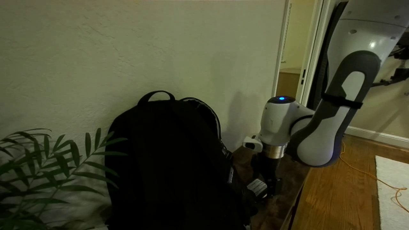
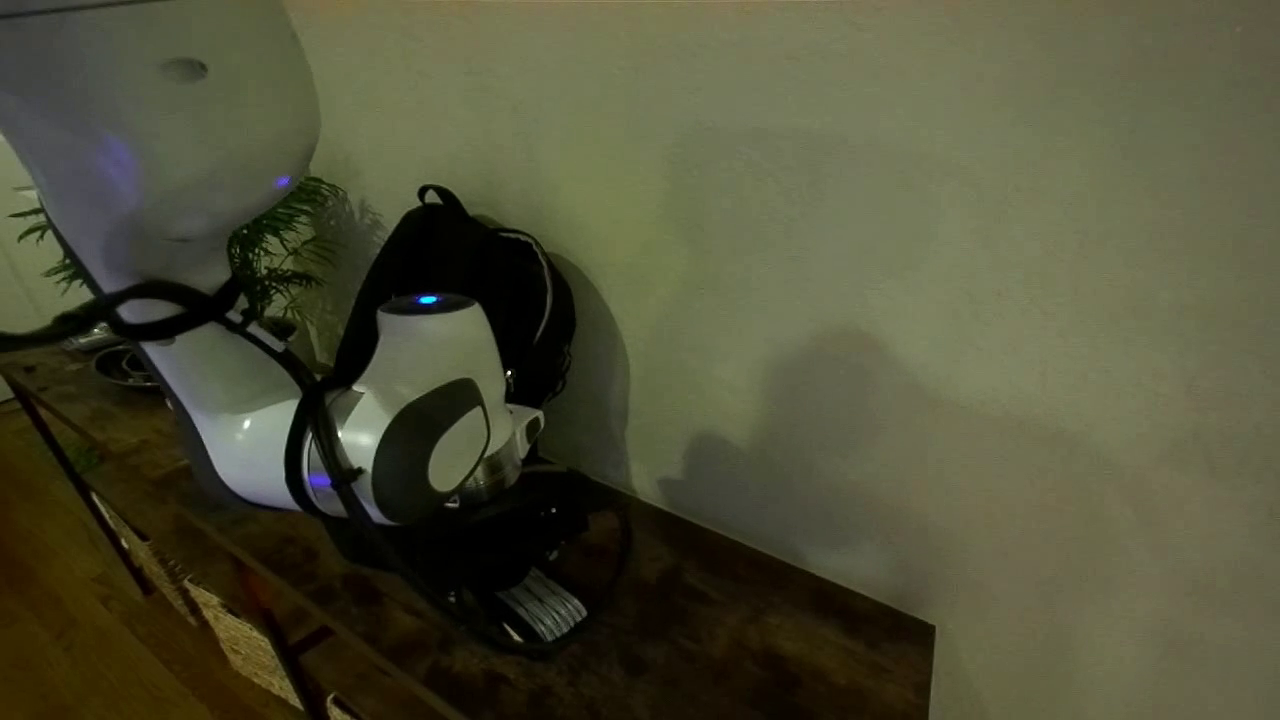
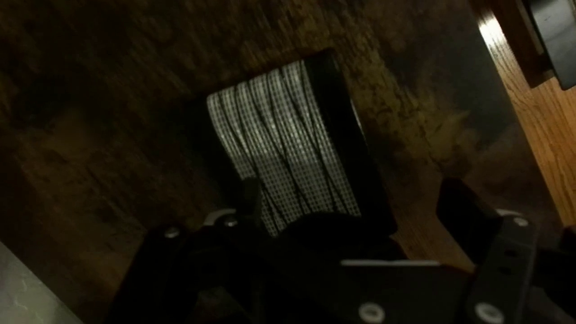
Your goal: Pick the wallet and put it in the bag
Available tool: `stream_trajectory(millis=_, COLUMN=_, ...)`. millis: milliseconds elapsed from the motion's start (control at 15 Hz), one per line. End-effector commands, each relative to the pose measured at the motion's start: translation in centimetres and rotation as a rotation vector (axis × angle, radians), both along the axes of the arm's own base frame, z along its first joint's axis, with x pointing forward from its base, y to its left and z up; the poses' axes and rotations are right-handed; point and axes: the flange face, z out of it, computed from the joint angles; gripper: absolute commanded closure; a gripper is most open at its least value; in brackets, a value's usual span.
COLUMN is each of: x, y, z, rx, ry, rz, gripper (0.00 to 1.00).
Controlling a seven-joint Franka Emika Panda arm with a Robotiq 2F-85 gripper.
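Claw (image 3: 354,197): jaws spread wide, nothing gripped. Only the wrist view settles that: bare table (image 3: 418,148) shows between the wallet (image 3: 288,148) and the finger (image 3: 463,209) at picture right. The finger (image 3: 249,198) at picture left overlaps the wallet's edge; contact there, can't tell. Wallet is on the table, just ahead of and partly between the fingertips, grey checked side up, dark lines along it, black borders.

In an exterior view, wallet (image 1: 257,187) is just beside the claw, on the side toward the bag (image 1: 172,159); too dark to read the finger gap. In an exterior view, wallet (image 2: 543,605) shows just below the claw, which is mostly hidden by the arm (image 2: 430,340); black cable (image 2: 318,425) wraps the arm.

Bag stands near the claw in both exterior views, loop handle (image 1: 143,98) on top. Plant (image 1: 76,153) in both too, beyond the bag from the claw.

Past the claw, away from the bag: doorway (image 1: 290,48), orange cord (image 1: 367,173), white rug (image 1: 387,204), only in an exterior view. Table's end corner (image 2: 910,640), same side of the claw, likewise only in an exterior view.
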Motion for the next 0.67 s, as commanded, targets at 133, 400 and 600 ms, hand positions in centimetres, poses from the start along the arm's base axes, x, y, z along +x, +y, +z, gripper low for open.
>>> stream_trajectory(millis=133, x=-0.3, y=-0.2, z=-1.3, rx=-0.047, ry=-0.015, rz=0.128, gripper=0.00)
stream_trajectory(millis=400, x=-0.2, y=-0.3, z=-2.2, rx=-0.090, ry=-0.015, rz=0.196, gripper=0.00)
stream_trajectory(millis=600, x=0.0, y=-0.1, z=-2.5, rx=-0.102, ry=-0.028, rz=0.216, gripper=0.25)
